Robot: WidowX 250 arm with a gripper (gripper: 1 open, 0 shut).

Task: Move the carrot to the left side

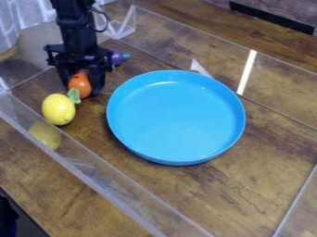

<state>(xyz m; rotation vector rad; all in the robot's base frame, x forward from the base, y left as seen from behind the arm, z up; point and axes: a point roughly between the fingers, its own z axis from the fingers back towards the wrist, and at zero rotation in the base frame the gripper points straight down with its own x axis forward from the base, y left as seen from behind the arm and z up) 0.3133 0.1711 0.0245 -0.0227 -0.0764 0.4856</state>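
The carrot (80, 86), small and orange with a pale green tip pointing down toward the lemon, stands on the wooden table at the left. My black gripper (78, 78) comes straight down over it and is shut on the carrot, its fingers on either side of the orange body. The upper part of the carrot is hidden behind the fingers.
A yellow lemon (57, 108) lies just in front of the carrot, nearly touching its tip. A purple eggplant (117, 58) sits behind the gripper. A large blue plate (175, 116) fills the middle. A clear plastic wall (93, 176) edges the workspace in front.
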